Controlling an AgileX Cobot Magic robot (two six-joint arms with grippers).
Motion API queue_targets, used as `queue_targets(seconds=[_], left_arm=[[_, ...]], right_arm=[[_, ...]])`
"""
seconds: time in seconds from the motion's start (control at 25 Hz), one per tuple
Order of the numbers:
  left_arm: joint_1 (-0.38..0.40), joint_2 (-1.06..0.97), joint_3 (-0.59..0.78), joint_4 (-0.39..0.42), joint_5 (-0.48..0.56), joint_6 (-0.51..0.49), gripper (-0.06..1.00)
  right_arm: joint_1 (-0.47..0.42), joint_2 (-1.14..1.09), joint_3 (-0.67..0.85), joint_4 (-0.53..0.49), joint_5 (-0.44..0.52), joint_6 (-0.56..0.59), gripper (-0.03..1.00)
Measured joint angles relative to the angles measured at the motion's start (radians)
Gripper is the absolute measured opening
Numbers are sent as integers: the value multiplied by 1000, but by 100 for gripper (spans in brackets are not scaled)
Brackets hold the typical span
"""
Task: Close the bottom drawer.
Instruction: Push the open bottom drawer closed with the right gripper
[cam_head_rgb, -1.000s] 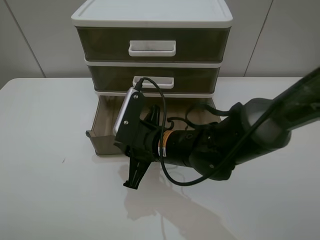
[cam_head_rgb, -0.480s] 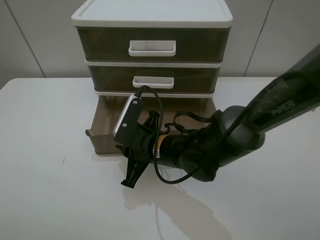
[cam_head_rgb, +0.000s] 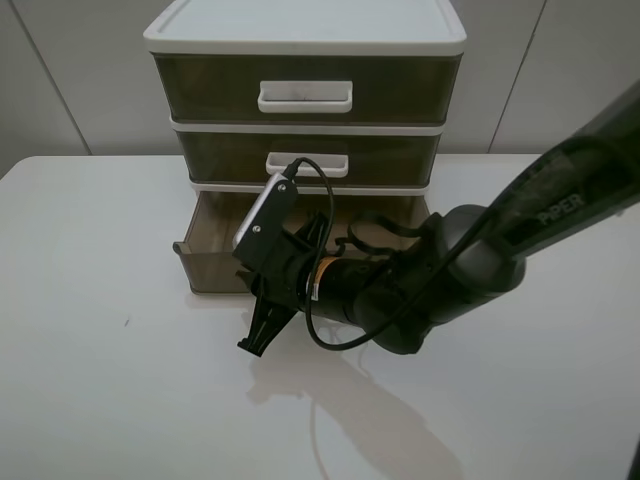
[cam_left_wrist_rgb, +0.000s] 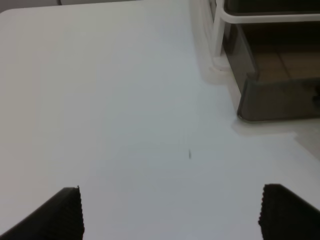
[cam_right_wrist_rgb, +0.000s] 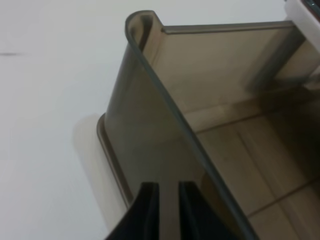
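The bottom drawer (cam_head_rgb: 210, 265) is translucent olive-brown and stands pulled partly out of the white-framed unit. Its white handle is hidden behind my right arm. My right gripper (cam_head_rgb: 256, 338) reaches across in front of the drawer, fingers together and empty, tips pointing mostly level. In the right wrist view the gripper (cam_right_wrist_rgb: 165, 207) lies against the outer face of the drawer's front wall (cam_right_wrist_rgb: 150, 125). My left gripper (cam_left_wrist_rgb: 172, 215) is open and empty over bare table, with the drawer's corner (cam_left_wrist_rgb: 272, 100) farther ahead. The left arm is out of the exterior view.
The top drawer (cam_head_rgb: 305, 95) and middle drawer (cam_head_rgb: 307, 163) are shut above the open one. The unit stands at the back of a white table (cam_head_rgb: 100, 400) against a grey wall. A small dark speck (cam_head_rgb: 127, 321) marks the table on the left.
The bottom drawer has slid a little back into the unit. My right gripper has moved with it toward the unit, staying at the drawer's front.
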Motion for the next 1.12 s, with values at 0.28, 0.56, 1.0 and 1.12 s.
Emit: queue_targets(seconds=[0.28, 0.56, 1.0, 1.12], left_arm=[[0, 0, 0, 0, 0, 0, 72], [0, 0, 0, 0, 0, 0, 72], [0, 0, 0, 0, 0, 0, 72], [0, 0, 0, 0, 0, 0, 72]], right_arm=[[-29, 0, -4, 25, -7, -2, 1], [-32, 1, -4, 102, -57, -1, 1], [-32, 8, -4, 119, -76, -1, 1], [-30, 10, -7, 125, -79, -1, 1]])
